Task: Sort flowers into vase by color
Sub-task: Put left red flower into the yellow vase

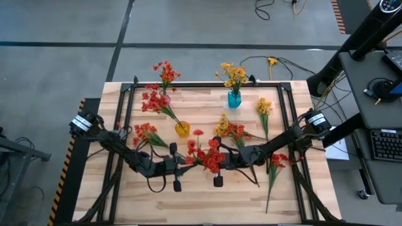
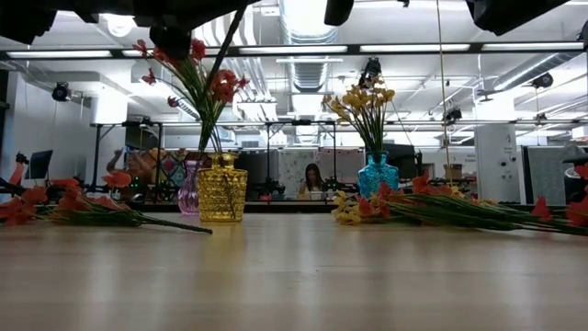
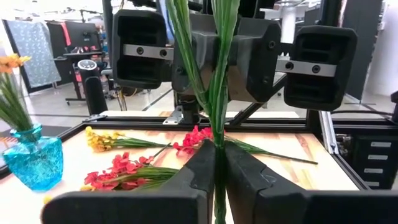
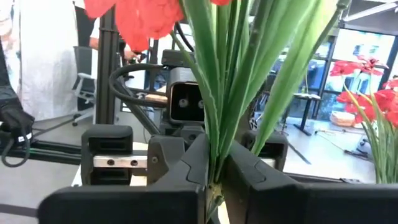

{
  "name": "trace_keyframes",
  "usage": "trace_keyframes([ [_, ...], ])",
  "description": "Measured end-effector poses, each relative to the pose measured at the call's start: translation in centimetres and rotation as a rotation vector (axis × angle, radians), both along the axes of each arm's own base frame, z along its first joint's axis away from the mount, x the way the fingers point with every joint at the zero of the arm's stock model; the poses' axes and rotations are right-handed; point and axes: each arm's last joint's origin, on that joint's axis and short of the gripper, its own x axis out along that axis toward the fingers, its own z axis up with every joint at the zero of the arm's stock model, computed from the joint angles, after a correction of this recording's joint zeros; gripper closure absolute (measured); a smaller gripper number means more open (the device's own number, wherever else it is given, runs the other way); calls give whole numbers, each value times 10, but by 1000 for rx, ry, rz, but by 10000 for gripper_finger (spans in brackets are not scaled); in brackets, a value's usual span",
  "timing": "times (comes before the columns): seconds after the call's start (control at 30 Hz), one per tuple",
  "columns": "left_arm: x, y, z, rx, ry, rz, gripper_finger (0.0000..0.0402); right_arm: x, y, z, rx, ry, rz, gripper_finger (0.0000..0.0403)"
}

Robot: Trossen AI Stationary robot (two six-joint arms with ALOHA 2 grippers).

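Note:
A red flower sprig (image 1: 207,157) hangs between my two grippers over the table's near middle. My left gripper (image 1: 191,162) comes from the left and my right gripper (image 1: 221,160) from the right; both are shut on its green stems. A yellow vase (image 1: 182,130) and a pink vase (image 1: 164,97) each hold red flowers by their stems. A blue vase (image 1: 234,99) holds yellow ones. More sprigs lie flat on the table: red (image 1: 146,134), mixed red and yellow (image 1: 229,130), yellow (image 1: 264,108), red (image 1: 276,163). My left gripper pinches a thin green stem (image 3: 217,163) between its two fingers, coming level from the table's left. The stem runs across the fingers and rises upright past them, clear of the table. My right gripper pinches a bundle of green stems and leaves (image 4: 216,163) between its two fingers, coming nearly level from the table's right. The bundle fans upward from the fingers, with red blossoms (image 4: 140,18) above them.
A black frame (image 1: 207,85) runs along the table's edges. The three vases stand in the far half, seen in the low view as yellow (image 2: 221,193), pink (image 2: 188,193) and blue (image 2: 378,176). Bare wood lies along the near edge (image 1: 201,204).

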Motion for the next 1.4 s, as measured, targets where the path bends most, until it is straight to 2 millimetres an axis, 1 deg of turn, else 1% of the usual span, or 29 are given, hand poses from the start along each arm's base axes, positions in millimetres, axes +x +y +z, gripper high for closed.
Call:
trace_keyframes([
  [0.13, 0, 0, -1, -11, 6, 6, 364, 0, 0, -1, 2, 4, -3, 381],
  [0.3, 0, 0, -6, -37, 44, 8, 301, 0, 0, -1, 2, 6, -6, 381],
  [0.47, -5, -6, -17, -7, 149, -10, 234, 0, -2, -1, 1, 34, -45, 381],
  [0.6, -15, -13, -25, -24, 245, -27, 203, -1, -8, -1, -19, 100, -128, 381],
  [0.7, -24, -17, -29, -69, 315, -40, 196, -1, -19, 4, -19, 133, -183, 381],
  [0.8, -33, -19, -33, -121, 387, -30, 197, 1, -30, 11, -28, 167, -224, 381],
  [0.97, -51, -16, -37, -208, 501, 19, 205, 12, -54, 28, -61, 202, -274, 381],
  [1.07, -58, -14, -41, -242, 552, 63, 211, 19, -67, 40, -85, 184, -245, 381],
  [1.23, -63, -12, -45, -293, 583, 108, 218, 29, -90, 63, -103, 121, -189, 381],
  [1.33, -66, -16, -45, -301, 580, 94, 223, 33, -107, 71, -103, 93, -147, 381],
  [1.4, -68, -18, -45, -296, 576, 89, 225, 33, -117, 72, -92, 83, -128, 381],
])
